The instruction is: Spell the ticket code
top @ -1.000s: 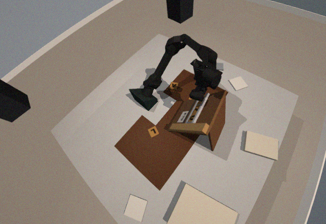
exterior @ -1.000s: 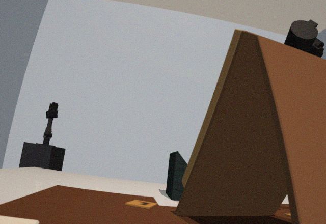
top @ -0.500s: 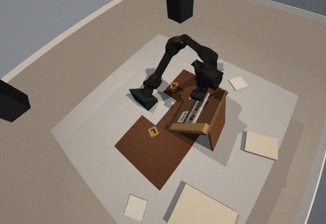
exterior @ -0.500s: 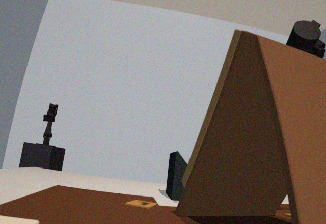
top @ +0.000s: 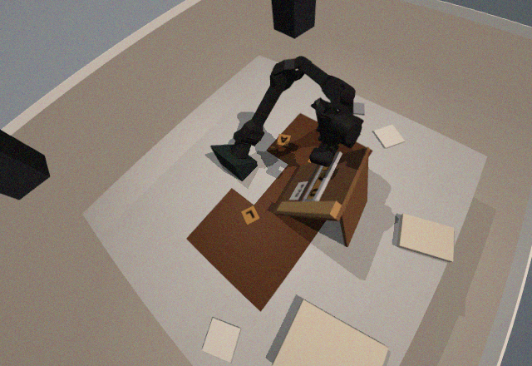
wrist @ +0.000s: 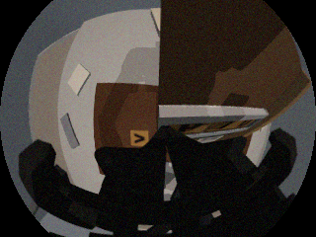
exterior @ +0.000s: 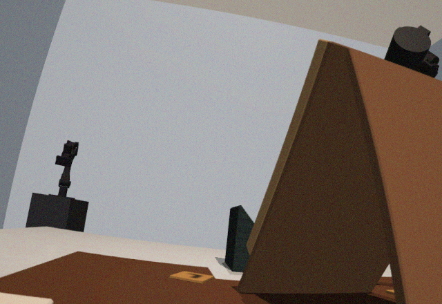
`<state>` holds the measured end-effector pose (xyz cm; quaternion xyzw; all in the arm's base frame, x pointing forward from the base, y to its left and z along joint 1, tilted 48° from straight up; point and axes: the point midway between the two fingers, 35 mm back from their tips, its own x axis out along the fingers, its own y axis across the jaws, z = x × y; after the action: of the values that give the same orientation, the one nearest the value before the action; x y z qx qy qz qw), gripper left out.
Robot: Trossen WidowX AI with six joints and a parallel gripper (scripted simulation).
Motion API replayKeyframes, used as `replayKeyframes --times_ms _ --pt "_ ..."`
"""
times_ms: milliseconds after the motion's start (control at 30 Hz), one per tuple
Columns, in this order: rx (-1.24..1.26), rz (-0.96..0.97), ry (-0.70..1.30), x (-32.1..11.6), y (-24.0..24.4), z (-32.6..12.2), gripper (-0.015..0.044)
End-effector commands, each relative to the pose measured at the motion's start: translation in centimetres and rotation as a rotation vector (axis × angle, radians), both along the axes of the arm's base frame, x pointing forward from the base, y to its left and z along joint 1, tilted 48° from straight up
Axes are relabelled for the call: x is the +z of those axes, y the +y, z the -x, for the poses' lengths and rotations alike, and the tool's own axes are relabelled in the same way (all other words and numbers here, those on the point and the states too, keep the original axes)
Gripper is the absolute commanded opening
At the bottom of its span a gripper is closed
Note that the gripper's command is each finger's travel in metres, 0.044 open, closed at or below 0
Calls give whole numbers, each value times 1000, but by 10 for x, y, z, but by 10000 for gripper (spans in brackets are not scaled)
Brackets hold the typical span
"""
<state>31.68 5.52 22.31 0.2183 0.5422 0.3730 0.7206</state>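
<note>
The board (top: 350, 170) (wrist: 267, 74) is tilted and carries the rail (top: 328, 177) (wrist: 212, 112). Orange letter tiles lie in the rail, one of them (top: 314, 191) towards its lower end in the top view; their letters are unclear. The ticket (top: 298, 190) is beside the rail, its print too small to read. A V-like tile (top: 283, 140) (wrist: 139, 138) lies flat on the brown counter. Another tile (top: 250, 215) (exterior: 193, 276), marked like a 7 or L, lies apart. My gripper (wrist: 165, 129) is shut and empty at the rail's upper end; contact is unclear.
The dark green arm base (top: 236, 163) (exterior: 237, 240) stands left of the board. A wooden ledge (top: 307, 208) runs along the board's near end. Pale slabs (top: 426, 237) (top: 332, 336) and small pale squares (top: 221, 338) (top: 388, 136) lie around the brown counter (top: 258, 263).
</note>
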Motion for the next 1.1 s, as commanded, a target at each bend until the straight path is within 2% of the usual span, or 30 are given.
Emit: replayKeyframes --times_ms 0,1067 --pt "2 0 3 -3 -1 0 0" --pt "2 1 3 -10 -6 -3 0"
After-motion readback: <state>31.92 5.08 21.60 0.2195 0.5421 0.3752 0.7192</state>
